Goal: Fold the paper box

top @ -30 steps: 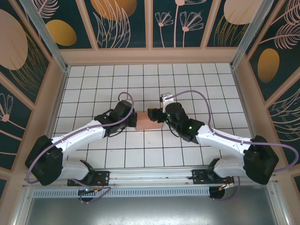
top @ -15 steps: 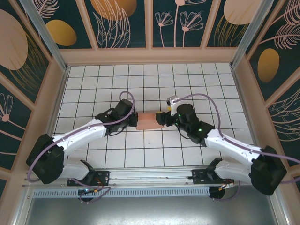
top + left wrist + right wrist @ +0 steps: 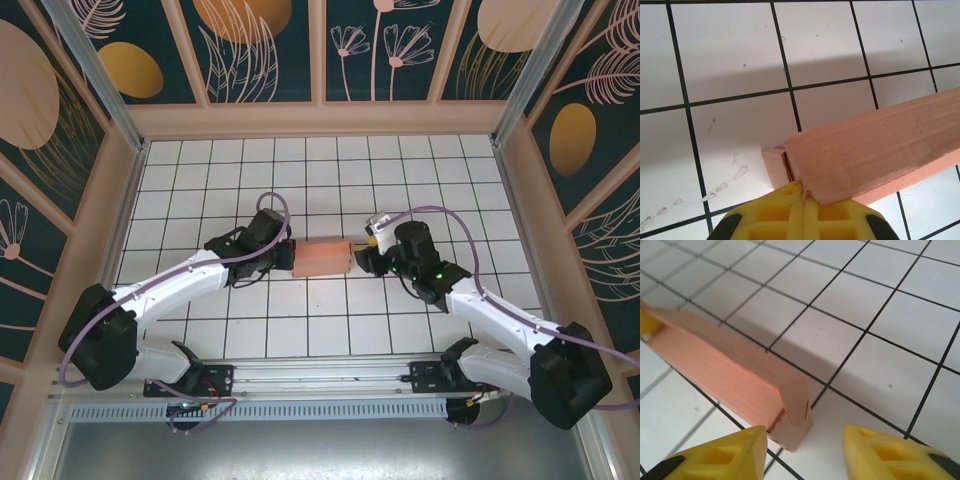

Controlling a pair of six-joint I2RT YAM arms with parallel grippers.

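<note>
Top external view is showing the paper box (image 3: 322, 257) lying near the middle of the desk (image 3: 200, 170), between the two arms. It is already standing up as a long sleeve rather than a flat sheet, so the long walls are looking done.

The ends are what is remaining, by my reading. In the left wrist view a small tab (image 3: 772, 167) is sticking out beside the box's left end. In the right wrist view the end flap (image 3: 797, 400) is bending inward but not sitting tucked, and the opening under it is showing.

The left end effector (image 3: 292, 256) is closing tight on a lower corner of the box, its yellow fingers (image 3: 770, 220) pressing together there. The right end effector (image 3: 805, 440) is standing open, one finger on each side of the right end and touching neither side, gripping nothing.

For room, the box's long edges are running left to right between the arms, with bare tiles lying both beyond it and nearer the bases. The wooden frame (image 3: 320, 118) around the desk is sitting well apart from the box, so I am judging the tight spots to be at the two ends, where each end effector is crowding a flap.
</note>
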